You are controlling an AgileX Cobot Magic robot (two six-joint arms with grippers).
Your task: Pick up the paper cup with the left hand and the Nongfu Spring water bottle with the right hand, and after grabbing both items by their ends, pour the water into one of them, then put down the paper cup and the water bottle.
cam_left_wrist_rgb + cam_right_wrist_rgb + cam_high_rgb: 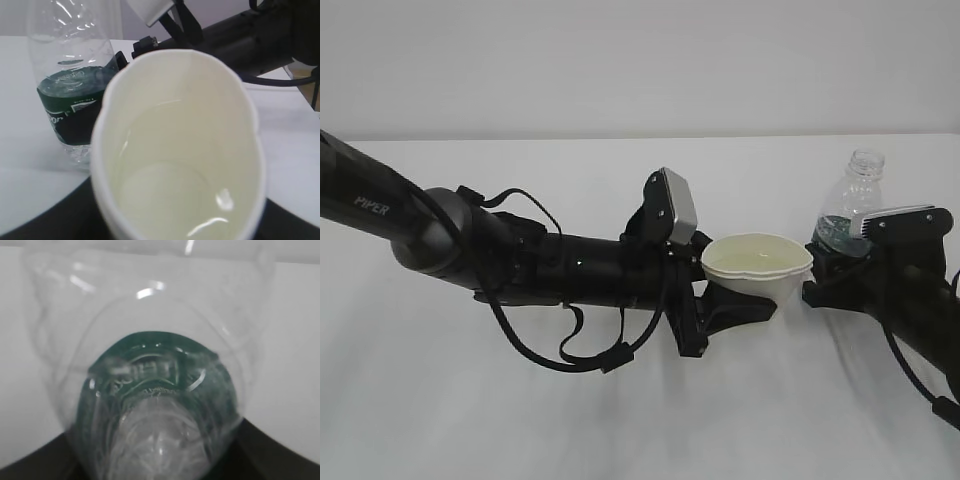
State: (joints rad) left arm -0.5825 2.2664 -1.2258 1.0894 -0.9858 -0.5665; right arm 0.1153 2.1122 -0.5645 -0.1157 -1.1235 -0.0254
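Over white table [620, 420]: left gripper [740, 300] clasps paper cup [757, 268]; right gripper [840, 268] clasps bottle [852, 205] (upright).

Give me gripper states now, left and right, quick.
Left gripper: closed on the paper cup, held off the table.
Right gripper: closed on the Nongfu Spring water bottle, held roughly upright.

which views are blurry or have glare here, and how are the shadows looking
Exterior view: sharp, flat even light, only faint soft shadows under the arms on the white table. Left wrist view: the paper cup fills the frame, soft-edged, with small glints on the liquid inside; the water bottle behind is slightly blurred. Right wrist view: the bottle is too close, heavily blurred, with white highlights on the plastic.
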